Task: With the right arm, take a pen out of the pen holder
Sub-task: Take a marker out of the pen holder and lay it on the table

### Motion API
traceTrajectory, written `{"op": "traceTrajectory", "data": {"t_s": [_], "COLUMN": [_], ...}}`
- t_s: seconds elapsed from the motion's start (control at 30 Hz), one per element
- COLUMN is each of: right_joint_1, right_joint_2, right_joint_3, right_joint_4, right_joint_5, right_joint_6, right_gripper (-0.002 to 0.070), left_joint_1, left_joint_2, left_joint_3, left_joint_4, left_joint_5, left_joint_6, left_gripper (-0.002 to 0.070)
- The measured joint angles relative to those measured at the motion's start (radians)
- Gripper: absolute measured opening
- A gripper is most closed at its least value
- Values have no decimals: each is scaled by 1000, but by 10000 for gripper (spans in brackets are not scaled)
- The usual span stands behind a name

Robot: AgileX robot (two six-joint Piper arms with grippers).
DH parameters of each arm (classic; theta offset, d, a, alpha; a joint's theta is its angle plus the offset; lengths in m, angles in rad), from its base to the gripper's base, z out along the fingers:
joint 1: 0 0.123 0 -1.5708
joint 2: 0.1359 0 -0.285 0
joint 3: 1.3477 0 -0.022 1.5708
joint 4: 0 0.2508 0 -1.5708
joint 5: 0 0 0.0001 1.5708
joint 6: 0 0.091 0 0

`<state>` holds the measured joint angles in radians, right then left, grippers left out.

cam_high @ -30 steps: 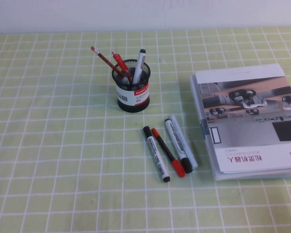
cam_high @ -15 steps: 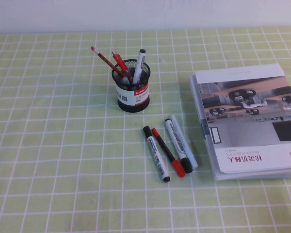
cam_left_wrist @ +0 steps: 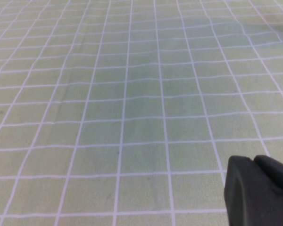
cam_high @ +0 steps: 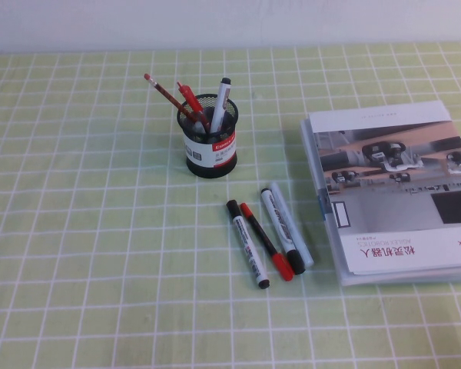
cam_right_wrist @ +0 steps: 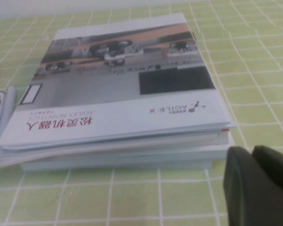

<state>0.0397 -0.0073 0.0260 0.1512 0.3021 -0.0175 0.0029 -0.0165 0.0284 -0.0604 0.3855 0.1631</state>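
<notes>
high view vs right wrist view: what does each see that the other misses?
Only high view: the pen holder whole with its pens, plus the white marker and red marker on the cloth. Only right wrist view: the right gripper, fingers shut, low by a corner of the booklet stack. Both: that stack, the grey marker beside it, the cloth. The left gripper is in neither; its own wrist view has it shut over bare cloth.

Bright, even, soft light. The pen holder and loose markers cast only faint shadows. Both wrist views look soft, and the left gripper and right gripper are dark blurs.
</notes>
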Motion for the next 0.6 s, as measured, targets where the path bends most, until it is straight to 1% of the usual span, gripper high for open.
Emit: {"op": "traceTrajectory", "data": {"t_s": [0.2,0.6], "right_joint_1": [0,0], "right_joint_2": [0,0], "right_joint_3": [0,0], "right_joint_4": [9,10], "right_joint_5": [66,70], "right_joint_6": [0,0], "right_gripper": [-13,-13], "left_joint_1": [0,0], "left_joint_2": [0,0], "left_joint_3": [0,0], "left_joint_4": [0,0], "left_joint_5": [0,0], "left_joint_6": [0,0], "left_gripper": [-6,-6]}}
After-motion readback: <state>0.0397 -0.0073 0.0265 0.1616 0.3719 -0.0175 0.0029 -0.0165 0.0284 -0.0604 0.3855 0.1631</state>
